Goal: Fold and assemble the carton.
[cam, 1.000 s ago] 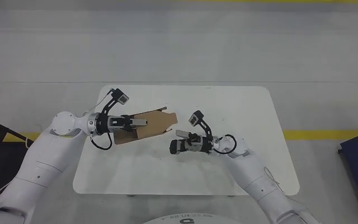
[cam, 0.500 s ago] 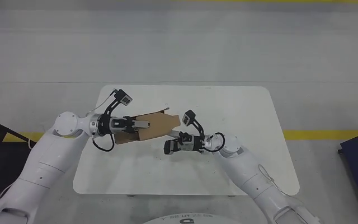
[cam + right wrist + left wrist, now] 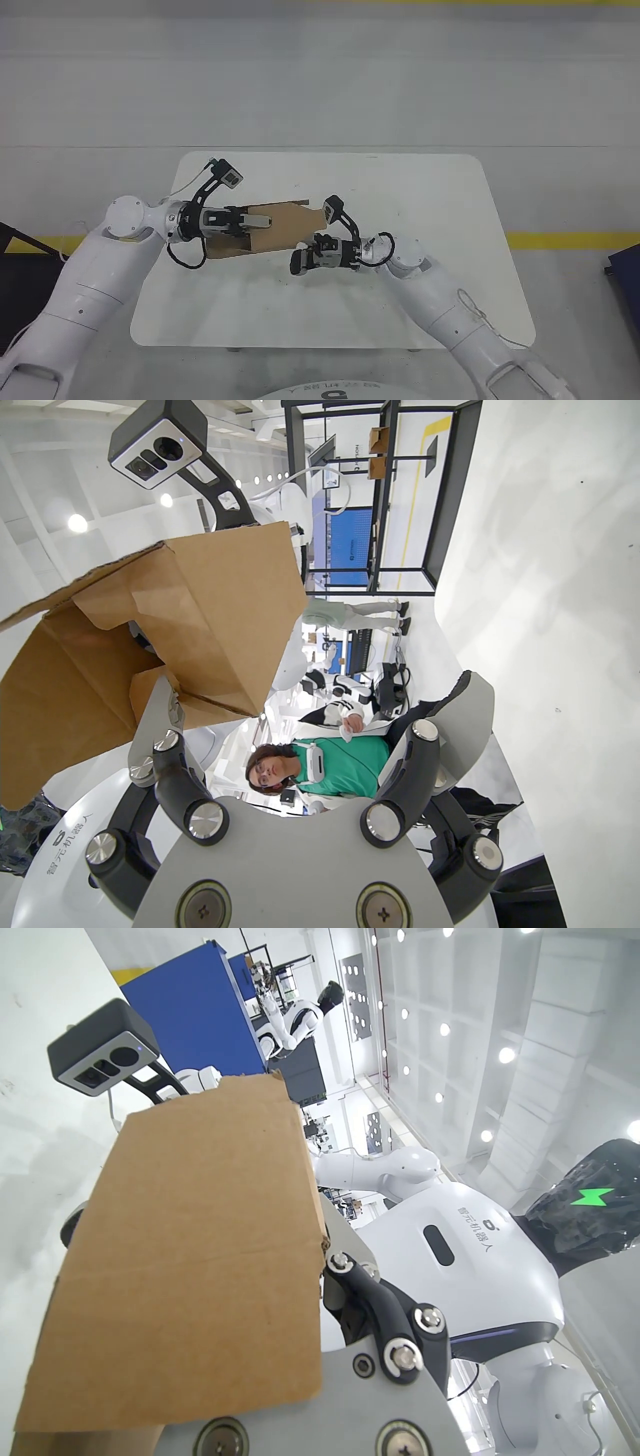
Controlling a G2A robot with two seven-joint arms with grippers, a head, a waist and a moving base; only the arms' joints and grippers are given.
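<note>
1. top view: the carton (image 3: 275, 228) hangs above the table (image 3: 430, 200), near its middle, between the two arms. the left gripper (image 3: 240, 222) clamps one end of it. the right gripper (image 3: 300, 262) sits just beside the other end, on the near side.
2. top view, judgement: the step in hand appears to be folding an end flap. to do it well i would keep the left clamp firm and level, and bring the right claw onto the flap at its crease. i would push slowly, so that the board bends and does not buckle or slip.
3. left wrist view: a plain brown panel of the carton (image 3: 200, 1238) lies flat against one finger (image 3: 350, 1238). the other finger is hidden behind the board. i judge this claw closed on the panel. the panel shows a faint score line and a ragged corner.
4. right wrist view: the right claw stands wide open and grips nothing. one finger (image 3: 155, 710) is at the lower flap, though contact is not certain. the other finger (image 3: 470, 710) is well apart from the board.
5. right wrist view: the carton (image 3: 215, 610) is corrugated and partly opened into a tube. its end flaps are loose and askew, with torn, fuzzy edges.
</note>
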